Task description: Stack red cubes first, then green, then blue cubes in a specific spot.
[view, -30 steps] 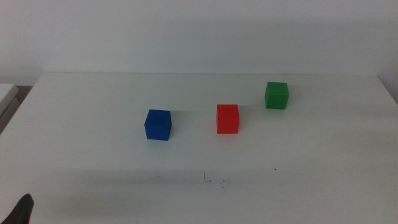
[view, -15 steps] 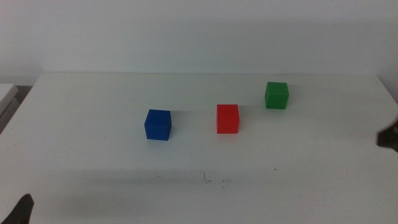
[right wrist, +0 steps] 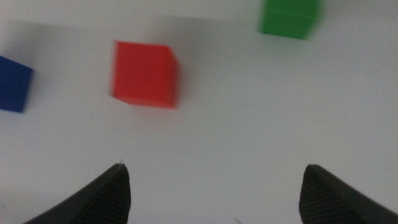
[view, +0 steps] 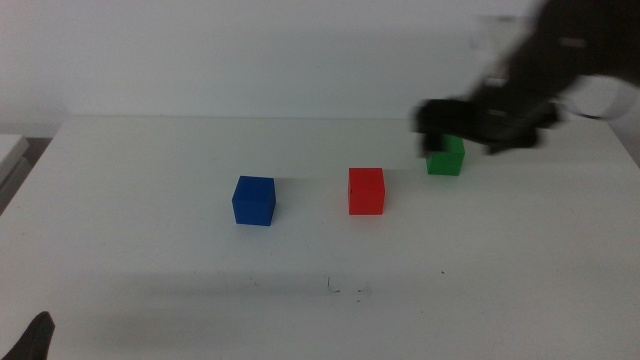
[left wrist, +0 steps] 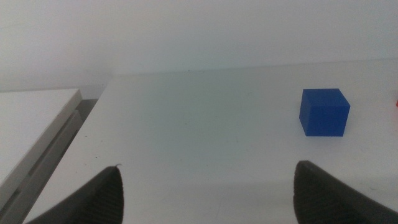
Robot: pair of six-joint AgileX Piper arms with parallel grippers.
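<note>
In the middle view the blue cube [view: 254,200], the red cube [view: 366,190] and the green cube [view: 447,160] stand apart on the white table. The spot of tiny dark specks [view: 345,290] lies in front of the red cube. My right gripper [view: 436,122], blurred, hangs over the green cube's top and hides part of it. Its wrist view shows open, empty jaws [right wrist: 214,186] with the red cube [right wrist: 144,73], green cube [right wrist: 289,15] and blue cube [right wrist: 13,84] ahead. My left gripper [view: 35,340] waits at the near left corner, open [left wrist: 208,186], facing the blue cube [left wrist: 323,112].
A lone dark speck [view: 443,271] lies right of the marked spot. A second white surface [left wrist: 31,124] adjoins the table's left edge, with a dark gap between them. The right arm [view: 560,60] reaches in from the upper right.
The right arm has swung in fast from the right edge to above the green cube. The cubes and the left gripper have not moved.
</note>
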